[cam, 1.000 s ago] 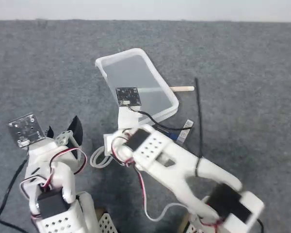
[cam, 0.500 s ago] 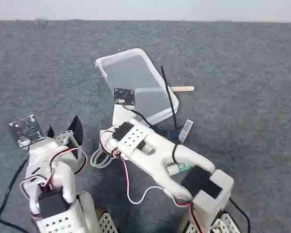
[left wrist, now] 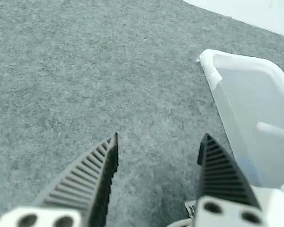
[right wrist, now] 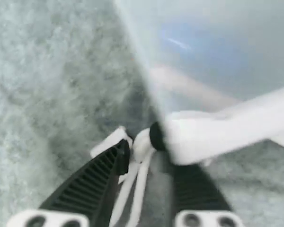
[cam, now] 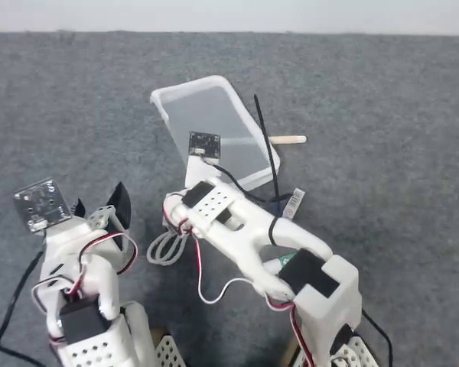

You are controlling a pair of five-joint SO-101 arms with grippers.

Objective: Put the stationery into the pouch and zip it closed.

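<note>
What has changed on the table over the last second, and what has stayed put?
The right arm folded back: its rear section rose towards the camera, and its black cable swung across over the pouch. Nothing was visibly picked up or released. The left gripper, jaws open, the pouch and the wooden stick stayed in place.

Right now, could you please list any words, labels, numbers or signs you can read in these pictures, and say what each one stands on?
None can be read.
The white tag lying on the carpet beside the pouch carries dark stripes and print, too small to read.
</note>
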